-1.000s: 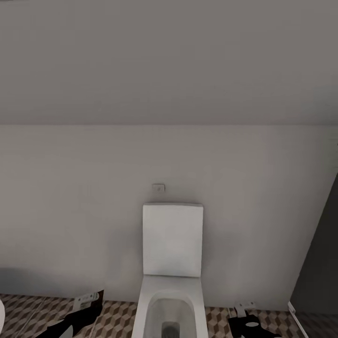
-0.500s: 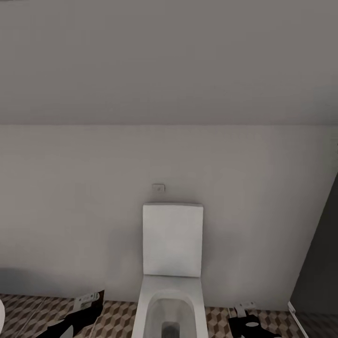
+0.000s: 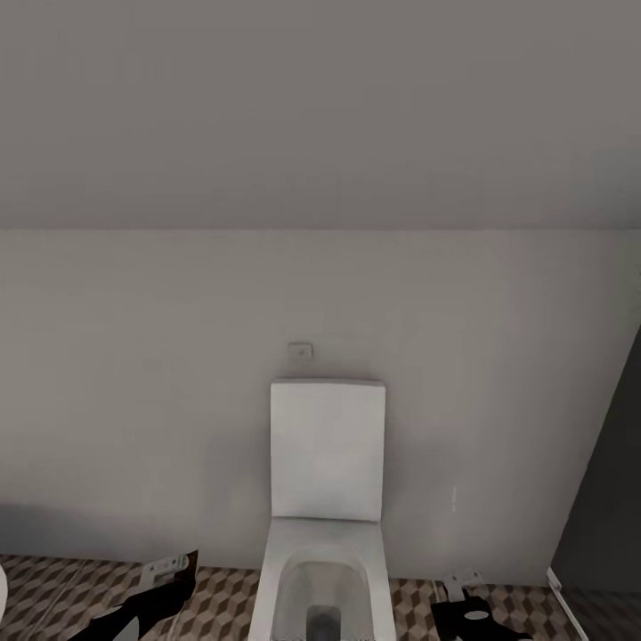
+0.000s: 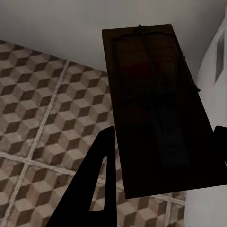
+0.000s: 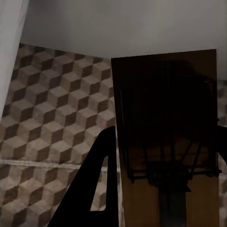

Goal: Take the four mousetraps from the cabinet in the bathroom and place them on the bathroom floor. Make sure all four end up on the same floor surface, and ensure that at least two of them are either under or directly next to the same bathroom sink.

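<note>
Left tool (image 4: 161, 142): clamped on a mousetrap (image 4: 153, 104), a flat wooden rectangle with dark wire parts, seen in shadow in the left wrist view. The trap sits between the two dark fingers (image 4: 97, 184) and hangs above the bathroom floor (image 4: 42, 118), whose tiles show brown, beige and cream cubes with pale grout lines. A grey wall lies beyond the tiles, and a white curved surface runs along one side of the trap. In the head view the left tool (image 3: 165, 574) appears low at the left, over the bathroom floor (image 3: 223, 605).

Centre: a white boxy toilet (image 3: 327, 499) stands against the grey wall (image 3: 178, 401), with a small plate (image 3: 301, 350) set in the wall just above its tank.

Right tool (image 5: 161, 156): clamped on a second mousetrap (image 5: 165, 142), likewise wooden with dark wire parts, held between the fingers (image 5: 94, 189) above the cube-patterned floor. In the head view the right tool (image 3: 467, 601) appears low at the right, just right of the toilet. A dark panel (image 3: 605, 499) stands at the far right.
</note>
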Robot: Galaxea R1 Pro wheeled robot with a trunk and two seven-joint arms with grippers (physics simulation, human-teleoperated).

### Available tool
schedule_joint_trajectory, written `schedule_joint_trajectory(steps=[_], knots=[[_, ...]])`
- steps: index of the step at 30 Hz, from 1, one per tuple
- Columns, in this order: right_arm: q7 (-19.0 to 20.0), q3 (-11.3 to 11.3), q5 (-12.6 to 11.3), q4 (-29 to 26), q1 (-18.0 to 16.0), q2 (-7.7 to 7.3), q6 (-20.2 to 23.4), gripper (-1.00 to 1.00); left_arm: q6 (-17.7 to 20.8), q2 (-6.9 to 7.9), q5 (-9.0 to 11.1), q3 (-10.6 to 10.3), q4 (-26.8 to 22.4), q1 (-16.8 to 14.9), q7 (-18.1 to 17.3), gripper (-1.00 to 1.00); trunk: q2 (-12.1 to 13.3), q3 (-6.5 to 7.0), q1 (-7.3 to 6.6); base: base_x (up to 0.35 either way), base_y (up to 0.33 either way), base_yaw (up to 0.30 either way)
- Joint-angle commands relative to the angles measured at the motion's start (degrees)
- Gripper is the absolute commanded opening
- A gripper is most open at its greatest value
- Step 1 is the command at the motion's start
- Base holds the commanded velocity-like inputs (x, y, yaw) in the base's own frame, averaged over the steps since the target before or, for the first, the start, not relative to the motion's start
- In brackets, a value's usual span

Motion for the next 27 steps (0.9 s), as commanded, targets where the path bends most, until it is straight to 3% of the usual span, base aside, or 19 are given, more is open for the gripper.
schedule_joint_trajectory(steps=[1, 27], knots=[[0.08, 0.51, -0.69, 0.17, -0.08, 0.05, -0.36, -1.00, -0.15, 0.02, 0.36, -0.30, 0.06, -0.04, 0.01, -1.00, -0.45, -0.25, 0.22, 0.000, 0.000, 0.000], [0.09, 0.52, -0.67, 0.17, -0.08, 0.02, -0.36, -1.00, 0.07, 0.02, 0.36, -0.30, 0.06, -0.04, 0.09, -1.00, -10.88, -4.92, 5.93, 0.000, 0.000, 0.000]])
